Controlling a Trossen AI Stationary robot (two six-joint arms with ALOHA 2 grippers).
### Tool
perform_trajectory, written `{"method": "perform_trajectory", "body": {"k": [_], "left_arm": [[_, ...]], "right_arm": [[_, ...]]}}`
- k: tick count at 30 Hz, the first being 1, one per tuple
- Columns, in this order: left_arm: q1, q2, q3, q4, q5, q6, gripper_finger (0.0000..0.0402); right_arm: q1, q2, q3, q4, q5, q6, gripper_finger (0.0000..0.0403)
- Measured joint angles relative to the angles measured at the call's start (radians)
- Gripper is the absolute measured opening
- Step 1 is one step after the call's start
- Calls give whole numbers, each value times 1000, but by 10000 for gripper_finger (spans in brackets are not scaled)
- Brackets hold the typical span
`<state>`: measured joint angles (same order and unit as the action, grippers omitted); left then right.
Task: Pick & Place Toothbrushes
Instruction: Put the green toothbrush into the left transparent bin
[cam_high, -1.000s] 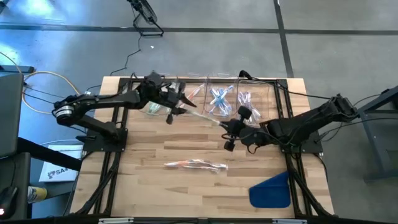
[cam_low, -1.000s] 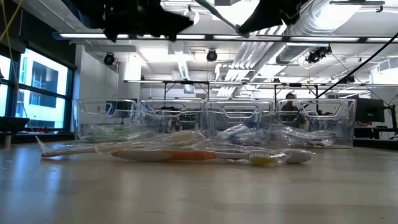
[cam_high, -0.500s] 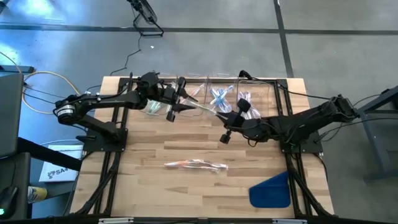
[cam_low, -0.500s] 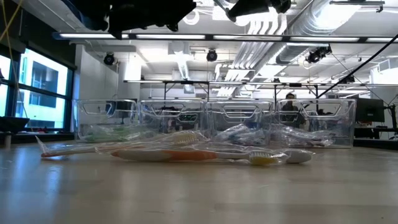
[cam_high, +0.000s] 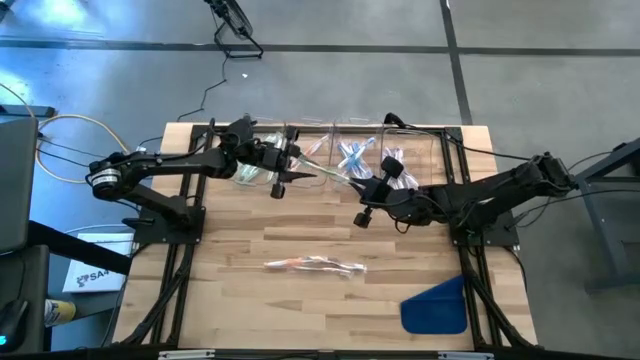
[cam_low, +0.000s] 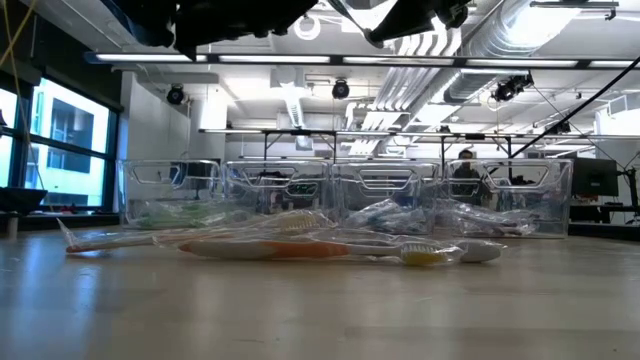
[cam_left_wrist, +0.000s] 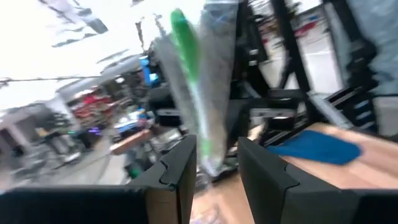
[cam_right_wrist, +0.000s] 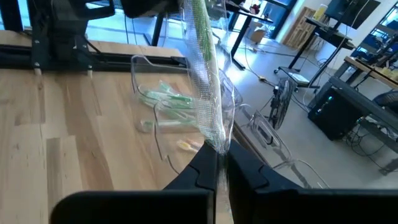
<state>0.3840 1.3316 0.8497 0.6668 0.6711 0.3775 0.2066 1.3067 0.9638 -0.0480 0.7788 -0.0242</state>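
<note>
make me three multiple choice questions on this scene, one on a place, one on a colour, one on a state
1. Where does the blue cloth lie on the table?
A. the near right corner
B. inside a clear bin
C. under the left arm

2. What colour is the wrapped toothbrush held between the two arms?
A. orange
B. green
C. purple

3. How is the right end effector?
A. wide open and empty
B. resting on the table
C. shut on the wrapped toothbrush's wrapper

Answers: 1 A, the high view shows it there. 2 B, both wrist views show green inside the clear wrapper. 3 C, its fingers pinch the wrapper end in the right wrist view.
</note>
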Motion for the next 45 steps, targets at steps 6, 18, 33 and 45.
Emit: {"method": "perform_trajectory", "body": {"k": [6,18,33,45], "left_arm": [[0,0,0,-2,-112,-91,113],[0,10,-1,1,-115,-121,118],[-51,47,-1,175,-104,-204,239],[-117,48,-1,190,-252,-201,239]], "right_arm": [[0,0,0,-4,0,4,6],[-10,0,0,0,8,-3,6],[-18,0,0,0,35,-4,6],[-45,0,0,0,-18,-7,6]]}}
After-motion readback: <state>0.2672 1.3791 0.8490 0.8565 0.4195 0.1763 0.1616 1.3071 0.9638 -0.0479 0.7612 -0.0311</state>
